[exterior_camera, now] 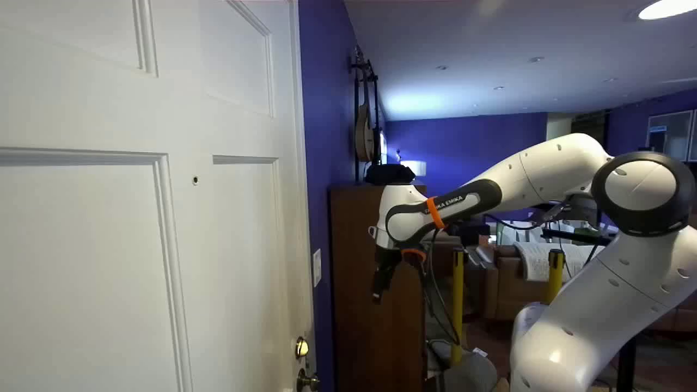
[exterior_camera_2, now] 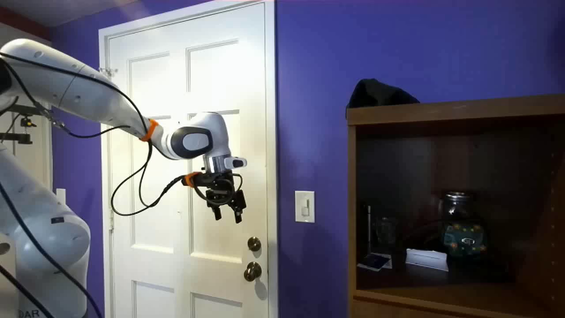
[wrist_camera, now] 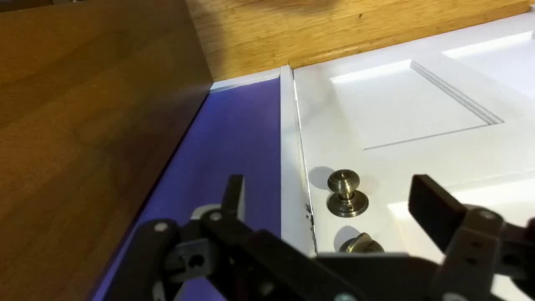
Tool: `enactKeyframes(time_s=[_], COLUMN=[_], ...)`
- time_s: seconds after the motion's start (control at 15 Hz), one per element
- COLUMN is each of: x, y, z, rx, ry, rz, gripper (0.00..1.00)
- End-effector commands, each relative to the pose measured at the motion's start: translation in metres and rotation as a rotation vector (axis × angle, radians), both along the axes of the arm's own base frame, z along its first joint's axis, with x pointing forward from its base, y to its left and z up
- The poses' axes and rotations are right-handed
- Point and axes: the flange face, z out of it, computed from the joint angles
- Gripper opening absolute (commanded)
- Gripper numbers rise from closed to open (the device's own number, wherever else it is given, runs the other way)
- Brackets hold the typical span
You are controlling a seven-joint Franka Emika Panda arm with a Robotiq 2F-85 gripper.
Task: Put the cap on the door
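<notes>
Black cap (exterior_camera_2: 380, 95): up it sits, slumped on the tabletop (exterior_camera_2: 476, 106) of the brown cabinet (exterior_camera_2: 352, 212), at the end facing the white door (exterior_camera_2: 182, 236); both exterior views show it up there.
End effector (exterior_camera_2: 228, 216): hangs on the door side of the cabinet, lower than the cabinet's top, pointing down; its 2 fingers (wrist_camera: 436, 209) stand wide apart, nothing held.
White door: across a strip of purple wall (exterior_camera_2: 324, 145) from the cabinet, closed, no cap on it.
Brass knob (exterior_camera_2: 253, 271): at the door's edge nearest the cabinet, well below the cabinet's top, bare; my pick for the peg, though the task doesn't say.
Cap's trip, done: 0 of 4 stages, as I read it; not gripped, not lifted.
Cap's trip, left: reach over the cabinet, pinch, carry to the door, hang and let go.
Cabinet corner: next move probably calls for climbing above it before closing in; its edge looks easy to clip.
</notes>
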Motion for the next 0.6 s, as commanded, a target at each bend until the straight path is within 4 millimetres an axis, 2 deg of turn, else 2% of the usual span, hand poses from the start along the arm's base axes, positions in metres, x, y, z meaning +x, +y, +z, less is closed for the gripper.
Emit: enactKeyframes(time_s=[0.0, 0.27, 0.53], x=[0.000, 0.000, 0.015], y=[0.000, 0.000, -0.025], z=[0.001, 0.001, 0.041], rx=[0.000, 0.000, 0.008], ry=[0.001, 0.001, -0.151], rz=[0.000, 0.000, -0.192], gripper=[1.00, 1.00, 1.00])
